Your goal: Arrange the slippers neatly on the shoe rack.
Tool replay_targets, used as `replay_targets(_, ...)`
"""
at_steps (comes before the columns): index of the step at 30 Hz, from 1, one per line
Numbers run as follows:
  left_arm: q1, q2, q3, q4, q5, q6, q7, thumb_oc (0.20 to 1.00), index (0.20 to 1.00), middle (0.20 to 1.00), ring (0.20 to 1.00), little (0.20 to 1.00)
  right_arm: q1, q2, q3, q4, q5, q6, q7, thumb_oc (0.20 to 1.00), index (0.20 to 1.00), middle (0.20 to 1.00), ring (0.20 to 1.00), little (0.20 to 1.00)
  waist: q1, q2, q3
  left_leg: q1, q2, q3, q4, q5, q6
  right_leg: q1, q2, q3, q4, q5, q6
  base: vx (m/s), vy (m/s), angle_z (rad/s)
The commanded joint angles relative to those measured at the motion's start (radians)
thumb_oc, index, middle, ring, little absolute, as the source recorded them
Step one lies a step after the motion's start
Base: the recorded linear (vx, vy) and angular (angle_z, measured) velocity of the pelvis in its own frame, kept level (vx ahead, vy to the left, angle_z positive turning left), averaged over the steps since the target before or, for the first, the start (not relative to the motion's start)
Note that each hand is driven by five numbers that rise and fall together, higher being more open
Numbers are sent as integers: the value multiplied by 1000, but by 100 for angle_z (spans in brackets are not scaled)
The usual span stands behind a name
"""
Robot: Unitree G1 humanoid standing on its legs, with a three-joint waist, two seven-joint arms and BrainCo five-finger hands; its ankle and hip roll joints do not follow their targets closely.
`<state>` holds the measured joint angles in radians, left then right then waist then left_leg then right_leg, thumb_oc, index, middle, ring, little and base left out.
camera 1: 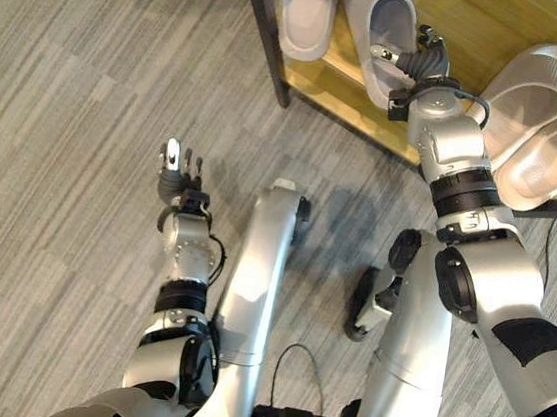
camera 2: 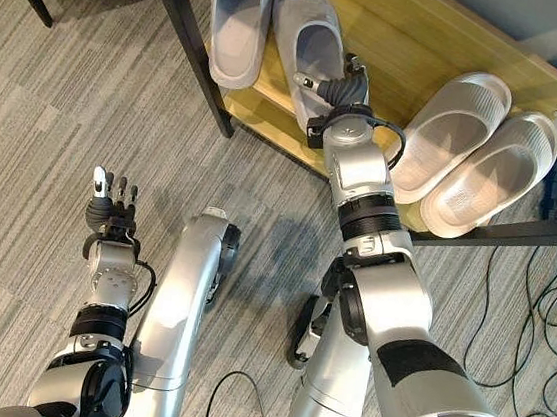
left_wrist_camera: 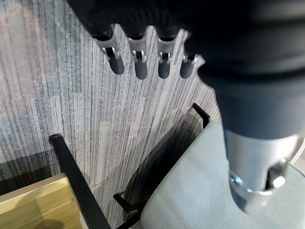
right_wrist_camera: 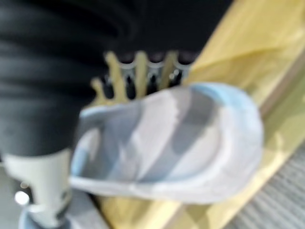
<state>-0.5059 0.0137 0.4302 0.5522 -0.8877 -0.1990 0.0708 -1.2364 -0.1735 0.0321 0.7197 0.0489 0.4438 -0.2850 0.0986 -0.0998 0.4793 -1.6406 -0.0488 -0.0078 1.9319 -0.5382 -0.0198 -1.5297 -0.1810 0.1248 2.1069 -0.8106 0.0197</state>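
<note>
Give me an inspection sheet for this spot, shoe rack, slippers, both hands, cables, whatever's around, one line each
Surface: wooden shoe rack with dark frame legs, on grey striped carpet.
Job's things: grey slipper pair side by side on the shelf; the one nearer the right hand overhangs the front edge. White slipper pair side by side, tilted, heels past the front edge.
Clutter: nothing seen.
Hands: right hand at the heel of the nearer grey slipper, fingers around it. Left hand over the carpet, fingers straight, holding nothing.
Cables: black cables loose on the floor at the robot's right.
Surroundings: pale cushioned seat with dark legs, left of the rack.
</note>
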Motion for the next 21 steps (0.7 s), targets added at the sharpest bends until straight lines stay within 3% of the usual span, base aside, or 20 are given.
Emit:
replay_targets(1, 66, -258, -74, -8, 40, -4, -29, 1000, 1000, 1000, 1000, 1000, -19, 43, -5, -94, -15, 9, 34, 1000, 1000, 1000, 1000, 1000, -12, 20, 41, 71, 36, -91, 23, -220, -53, -22, -9, 112, 87, 186, -38, 0, 0, 0)
replay_targets(21, 58, -229, -89, 39, 108, 23, -58, 1000, 1000, 1000, 1000, 1000, 119, 188, -39, -146, -124, 73, 189, 1000, 1000, 1000, 1000, 1000, 16, 45, 41, 71, 33, -98, 33, -211, -40, -22, -10, 116, 114, 186, -35, 0, 0, 0)
